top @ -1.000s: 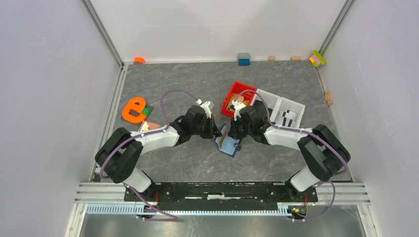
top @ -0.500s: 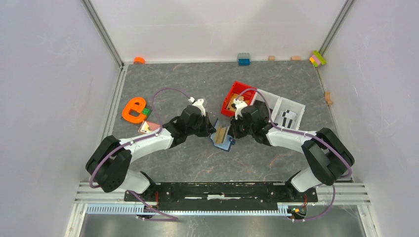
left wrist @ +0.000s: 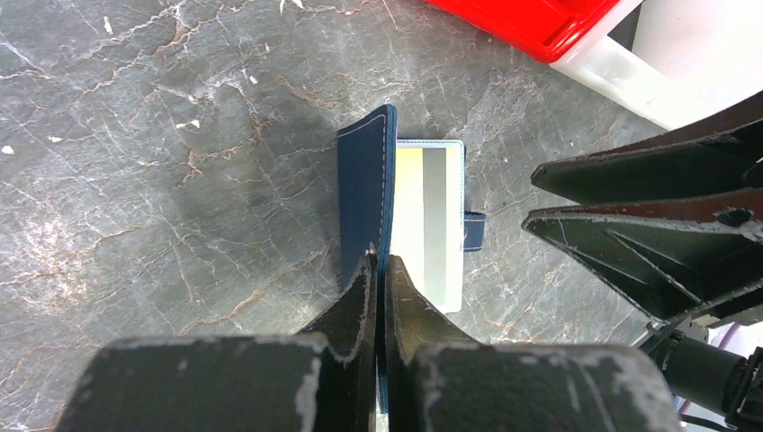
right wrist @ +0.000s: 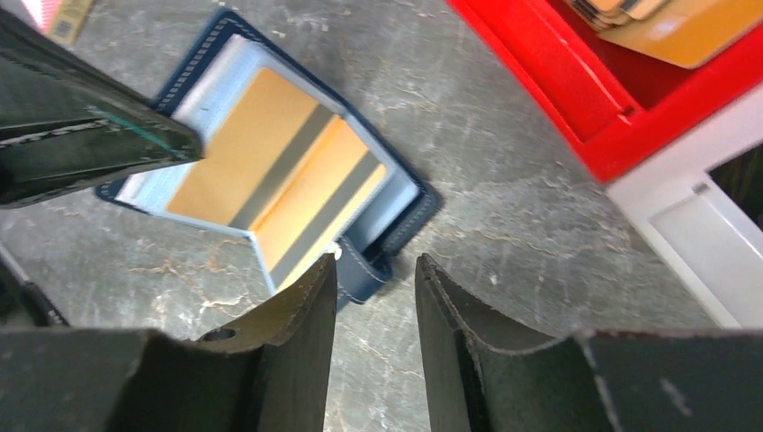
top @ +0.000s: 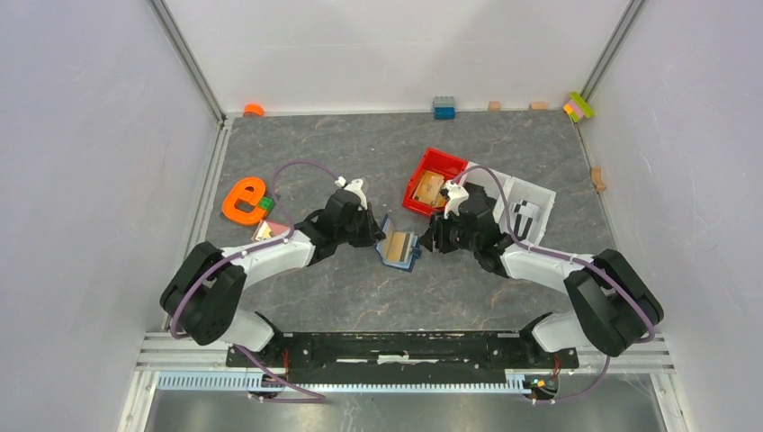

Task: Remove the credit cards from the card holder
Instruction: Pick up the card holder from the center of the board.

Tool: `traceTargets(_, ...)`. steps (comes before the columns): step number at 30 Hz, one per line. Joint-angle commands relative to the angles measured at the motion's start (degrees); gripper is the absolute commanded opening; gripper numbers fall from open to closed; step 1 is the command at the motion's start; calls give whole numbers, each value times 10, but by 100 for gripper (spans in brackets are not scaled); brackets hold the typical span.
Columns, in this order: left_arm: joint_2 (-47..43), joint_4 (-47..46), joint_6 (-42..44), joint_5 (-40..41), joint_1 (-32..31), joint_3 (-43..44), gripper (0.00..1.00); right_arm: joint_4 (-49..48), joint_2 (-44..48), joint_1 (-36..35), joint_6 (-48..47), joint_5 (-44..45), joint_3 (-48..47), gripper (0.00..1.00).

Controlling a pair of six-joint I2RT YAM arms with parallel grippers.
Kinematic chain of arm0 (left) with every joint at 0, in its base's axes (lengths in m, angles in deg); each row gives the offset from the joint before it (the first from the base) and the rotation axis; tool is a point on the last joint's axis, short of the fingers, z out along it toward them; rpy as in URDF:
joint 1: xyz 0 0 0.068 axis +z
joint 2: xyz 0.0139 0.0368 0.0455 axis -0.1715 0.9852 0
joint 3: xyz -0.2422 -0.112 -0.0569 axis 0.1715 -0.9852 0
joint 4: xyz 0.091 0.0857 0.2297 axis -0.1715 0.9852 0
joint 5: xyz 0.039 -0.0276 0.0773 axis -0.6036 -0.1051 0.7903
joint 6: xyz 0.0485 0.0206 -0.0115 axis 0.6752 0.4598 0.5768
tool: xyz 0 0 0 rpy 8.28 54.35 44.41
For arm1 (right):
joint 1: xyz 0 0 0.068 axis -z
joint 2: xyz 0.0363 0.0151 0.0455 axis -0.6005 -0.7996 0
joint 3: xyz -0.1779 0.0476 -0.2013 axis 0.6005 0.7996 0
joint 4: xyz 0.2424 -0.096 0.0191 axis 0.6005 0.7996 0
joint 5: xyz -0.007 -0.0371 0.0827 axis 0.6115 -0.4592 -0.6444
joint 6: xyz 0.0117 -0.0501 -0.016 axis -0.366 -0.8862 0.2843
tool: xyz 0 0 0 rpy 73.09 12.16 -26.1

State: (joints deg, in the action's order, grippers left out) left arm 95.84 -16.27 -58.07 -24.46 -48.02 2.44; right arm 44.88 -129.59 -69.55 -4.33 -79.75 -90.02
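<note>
Grey marbled worktop (top: 360,153) now bears the dark navy folding card holder (top: 399,249) spread open at centre; left end effector (left wrist: 378,261), 9 o'clock, grasps its cover; right end effector (right wrist: 376,265), 3 o'clock, has released; copper-tan credit cards (right wrist: 270,171) lie exposed for pulling.

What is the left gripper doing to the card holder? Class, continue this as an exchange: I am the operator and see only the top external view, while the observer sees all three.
Observer: The left wrist view shows the left gripper shut on the edge of the card holder's navy cover, which stands up on edge.
Operator: Is the right gripper gripping anything?
Observer: No. Its wrist view shows the right gripper open, with the snap tab visible in the gap between its fingers.
Operator: How many cards are inside?
Observer: The right wrist view shows two tan credit cards, each with a grey stripe, one on each half.
</note>
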Motion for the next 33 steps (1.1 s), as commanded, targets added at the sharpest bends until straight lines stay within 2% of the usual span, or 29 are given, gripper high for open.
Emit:
traceTargets(1,5,-16,-12,-7,4,1,2,-47,-1,-3,-7,-54,-11,43)
traceTargets(8,25,-15,-19,-24,10,7,4,-41,-1,-18,-24,-55,-21,49)
traceTargets(12,26,-14,-19,-34,14,6,9,-40,-26,-39,-34,-89,-45,37)
traceTargets(15,27,-11,-19,-32,16,6,13,-38,-41,-53,-36,-90,-56,33)
traceTargets(16,28,-11,-18,-34,17,7,16,-35,-49,-55,-37,-89,-60,32)
traceTargets(18,28,-11,-17,-46,17,8,30,-25,-63,-56,-38,-91,-68,31)
traceTargets(20,30,-16,-19,-56,17,6,50,-8,-81,-56,-41,-91,-81,30)
traceTargets(23,32,-23,-16,-65,17,3,62,6,-107,-57,-43,-99,-95,29)
traceTargets(29,78,-16,-11,-68,17,22,61,26,-111,-58,-46,-73,-101,28)
traceTargets(33,125,2,-8,-70,17,49,47,27,-76,-58,-48,-31,-87,27)
